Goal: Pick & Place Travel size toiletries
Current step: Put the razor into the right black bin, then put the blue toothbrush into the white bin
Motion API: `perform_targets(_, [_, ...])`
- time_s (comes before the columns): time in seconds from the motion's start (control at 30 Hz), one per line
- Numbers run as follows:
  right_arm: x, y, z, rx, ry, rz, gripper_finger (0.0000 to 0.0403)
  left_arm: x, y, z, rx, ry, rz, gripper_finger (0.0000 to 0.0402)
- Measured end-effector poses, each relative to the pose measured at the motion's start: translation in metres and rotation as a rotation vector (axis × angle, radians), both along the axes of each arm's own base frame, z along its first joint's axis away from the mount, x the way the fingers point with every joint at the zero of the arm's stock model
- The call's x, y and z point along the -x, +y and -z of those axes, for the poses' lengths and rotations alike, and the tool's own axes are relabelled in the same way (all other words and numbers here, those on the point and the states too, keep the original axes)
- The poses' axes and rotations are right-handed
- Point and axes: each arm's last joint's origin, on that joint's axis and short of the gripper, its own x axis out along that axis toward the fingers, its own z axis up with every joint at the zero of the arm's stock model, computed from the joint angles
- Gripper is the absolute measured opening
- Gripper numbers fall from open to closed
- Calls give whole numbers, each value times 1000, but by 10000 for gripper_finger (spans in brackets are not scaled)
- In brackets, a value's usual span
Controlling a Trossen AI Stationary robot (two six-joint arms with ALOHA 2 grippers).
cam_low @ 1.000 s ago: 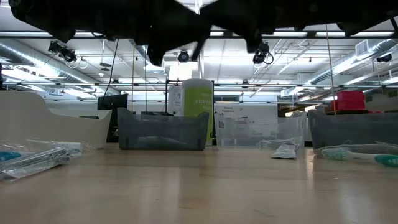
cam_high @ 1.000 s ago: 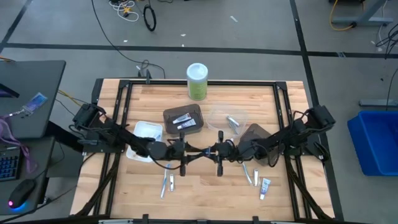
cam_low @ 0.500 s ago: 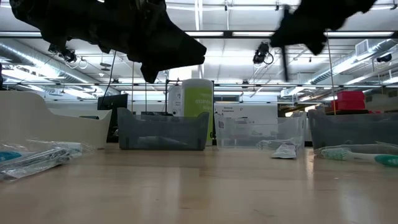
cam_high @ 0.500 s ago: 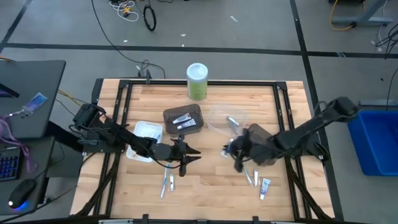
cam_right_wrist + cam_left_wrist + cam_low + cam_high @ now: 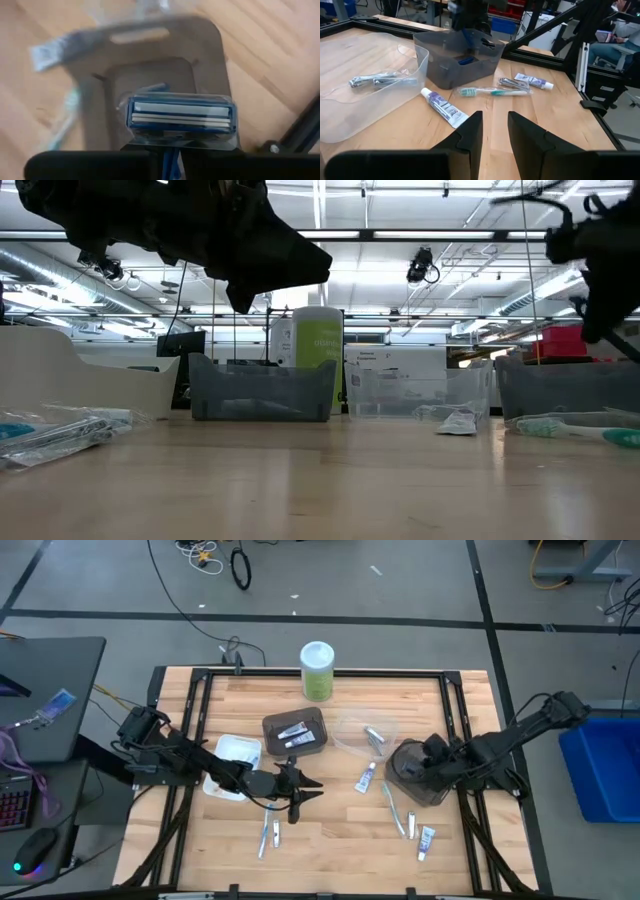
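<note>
My right gripper (image 5: pixel 167 150) hangs over the dark tray (image 5: pixel 415 787) at the table's right, shut on a blue razor (image 5: pixel 180 116) in a clear wrapper. My left gripper (image 5: pixel 314 787) hovers level over the table's middle, open, with nothing between its fingers (image 5: pixel 495 117). A white tube (image 5: pixel 367 778), a toothbrush (image 5: pixel 393 802), a wrapped nail clipper and another tube (image 5: pixel 427 840) lie flat on the wood near the dark tray. More slim items (image 5: pixel 270 834) lie near the front left. My right gripper pinches the razor's handle (image 5: pixel 169 150) between its two fingers, just behind the head. The fingers come from above, slanting down. The razor's head (image 5: pixel 180 120) sticks out past the fingertips, blades facing the camera, lifted clear above the dark tray's inside.
Another dark tray (image 5: pixel 295 730) with tubes stands at the middle, a clear tray (image 5: pixel 352 725) with a silvery item beside it, and a white tray (image 5: pixel 235 753) to the left. A green canister (image 5: pixel 317 670) stands at the far edge.
My right gripper has drawn away from my left gripper at the table's middle and gone toward the right edge. It has tipped from level to pointing down and now hangs over the dark tray with the razor. The white tube it covered now shows.
</note>
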Motion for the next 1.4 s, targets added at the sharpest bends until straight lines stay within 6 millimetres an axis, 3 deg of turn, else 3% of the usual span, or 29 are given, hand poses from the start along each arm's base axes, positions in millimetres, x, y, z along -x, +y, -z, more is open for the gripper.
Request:
perform_targets(0.23, [1, 1, 44, -63, 0, -51, 55, 0, 0, 0, 0, 0, 0, 97])
perform_targets(0.4, [4, 1, 60, -72, 13, -82, 73, 0, 0, 0, 0, 0, 0, 96])
perform_targets(0.83, [0, 2, 58, -68, -35, -80, 85, 0, 0, 0, 0, 0, -1, 96])
perform_targets(1.13, [-6, 12, 44, -310, 6, -152, 84, 0, 0, 0, 0, 0, -1, 96])
perform_targets(1.27, [-12, 12, 33, -207, -57, -201, 84, 0, 0, 0, 0, 0, -1, 96])
perform_targets(1.4, [-23, 11, 11, 25, -184, -283, 85, 0, 0, 0, 0, 0, -1, 96])
